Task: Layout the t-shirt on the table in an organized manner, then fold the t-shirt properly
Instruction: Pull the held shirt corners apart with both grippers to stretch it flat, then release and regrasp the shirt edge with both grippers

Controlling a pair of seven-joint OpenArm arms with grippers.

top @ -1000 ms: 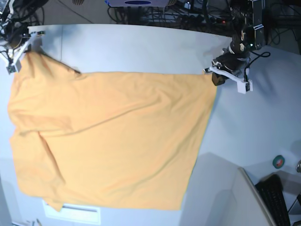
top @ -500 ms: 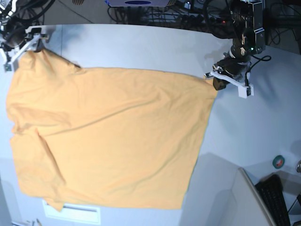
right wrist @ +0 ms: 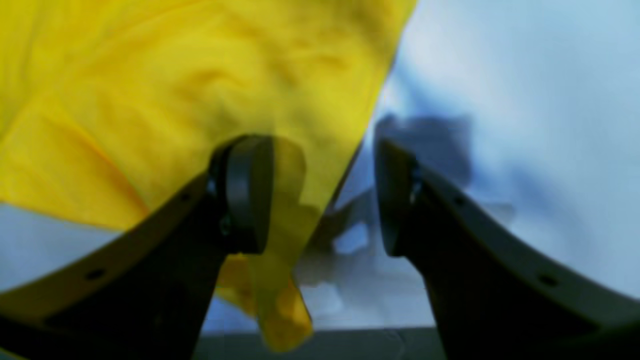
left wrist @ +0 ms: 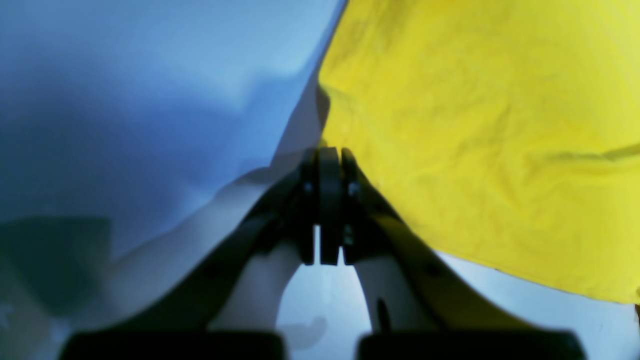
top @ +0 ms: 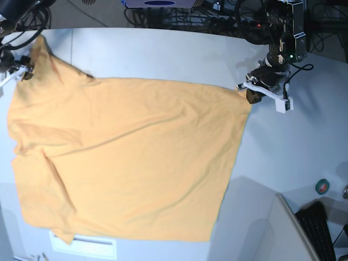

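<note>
The orange-yellow t-shirt (top: 125, 157) lies spread over most of the pale table (top: 163, 54), with soft creases near its left side. At its far right corner my left gripper (top: 246, 89) is shut on the t-shirt, and the left wrist view shows the closed gripper (left wrist: 327, 155) at the t-shirt's (left wrist: 475, 125) edge. My right gripper (top: 16, 72) hovers at the far left corner. In the right wrist view the right gripper (right wrist: 320, 190) is open. The t-shirt (right wrist: 150, 90) drapes loosely past the left finger (right wrist: 247, 190), and the table (right wrist: 525, 100) shows to the right.
A green tape roll (top: 322, 186) and a black keyboard (top: 321, 231) sit at the right front. A white sheet (top: 92, 247) pokes out under the shirt's front edge. Cables (top: 190, 16) run along the far edge. A grey panel (top: 255, 223) stands front right.
My right gripper has opened and let go of the shirt's far left corner, then come down a little. That corner now rests on the table. The left gripper has held its grip.
</note>
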